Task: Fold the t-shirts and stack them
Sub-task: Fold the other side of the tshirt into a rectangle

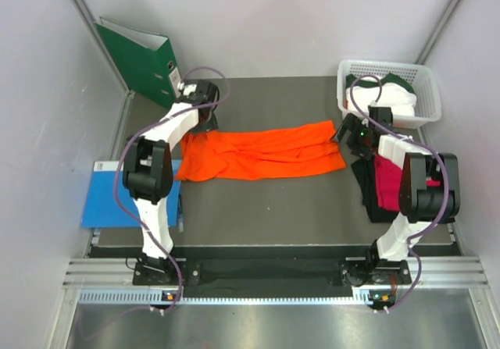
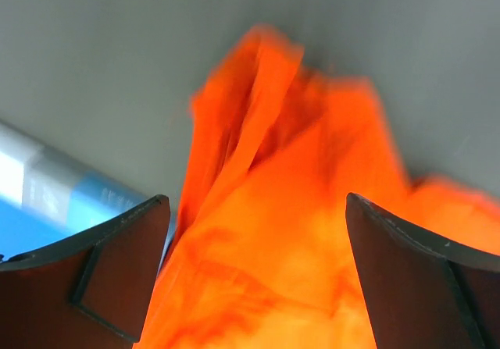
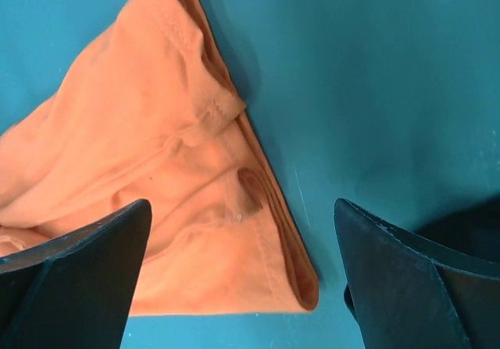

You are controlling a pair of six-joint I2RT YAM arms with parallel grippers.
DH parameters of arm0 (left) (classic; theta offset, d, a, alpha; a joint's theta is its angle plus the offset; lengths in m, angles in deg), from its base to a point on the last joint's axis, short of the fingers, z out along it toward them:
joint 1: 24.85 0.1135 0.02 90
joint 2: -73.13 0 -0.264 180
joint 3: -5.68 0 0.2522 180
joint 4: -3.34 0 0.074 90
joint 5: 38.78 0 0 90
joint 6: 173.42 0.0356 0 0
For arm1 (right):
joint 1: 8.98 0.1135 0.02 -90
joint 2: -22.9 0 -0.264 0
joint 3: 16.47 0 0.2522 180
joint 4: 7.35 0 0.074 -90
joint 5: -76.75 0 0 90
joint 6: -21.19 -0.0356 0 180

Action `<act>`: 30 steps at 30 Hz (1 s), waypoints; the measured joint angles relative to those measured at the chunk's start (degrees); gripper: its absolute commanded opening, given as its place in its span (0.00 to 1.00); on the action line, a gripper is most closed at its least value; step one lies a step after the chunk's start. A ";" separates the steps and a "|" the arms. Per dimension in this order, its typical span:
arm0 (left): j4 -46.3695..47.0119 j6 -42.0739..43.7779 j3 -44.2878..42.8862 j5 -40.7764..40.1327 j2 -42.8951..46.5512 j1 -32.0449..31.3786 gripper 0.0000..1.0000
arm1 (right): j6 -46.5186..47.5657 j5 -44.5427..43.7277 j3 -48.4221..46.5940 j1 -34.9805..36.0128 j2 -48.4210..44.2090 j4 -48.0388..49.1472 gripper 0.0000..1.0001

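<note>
A bright orange cloth t-shirt (image 1: 266,152) lies drawn out in a long, creased band across the middle of the grey worktop (image 1: 281,208). One arm stands at each end of it, which looks like a layout meant for folding it end to end. The left pincer (image 1: 201,122) hangs over the band's left end with its fingers spread wide. In its wrist view the cloth rises in a blurred ridge below the gap, touching neither finger (image 2: 117,255). The right pincer (image 1: 348,130) is spread too. The hemmed corner of the shirt (image 3: 156,169) lies flat beneath it, nearer one finger and not pinched. A magenta pink t-shirt (image 1: 387,181) on a black one (image 1: 366,186) waits under the right arm, probably as the stack.
</note>
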 measured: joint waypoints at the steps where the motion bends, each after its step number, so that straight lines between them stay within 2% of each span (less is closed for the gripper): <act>1: 0.39 -0.13 3.26 0.85 1.95 0.00 0.95 | 0.07 -0.09 0.44 0.00 -0.59 -0.07 1.00; 4: 1.92 -0.42 10.91 3.96 8.04 -0.22 0.85 | 0.37 -0.26 1.01 0.00 -1.75 -0.13 1.00; 5: 2.21 -0.66 12.61 4.92 9.94 -0.42 0.66 | 0.39 -0.28 1.01 0.00 -2.01 -0.13 1.00; 7: 4.26 -1.36 15.61 6.80 13.33 -1.07 0.16 | 0.42 -0.31 1.01 0.00 -2.47 -0.07 1.00; 8: 5.31 -1.73 16.92 7.58 14.82 -1.55 0.00 | 0.42 -0.31 1.03 0.00 -2.64 -0.04 1.00; 13: 9.27 -2.16 20.79 9.79 17.68 -4.26 0.00 | 0.44 -0.24 1.42 0.00 -2.80 -0.04 1.00; 30: 10.12 -3.02 18.56 9.44 5.55 -5.03 0.00 | 0.46 0.11 2.14 0.00 -2.80 0.02 1.00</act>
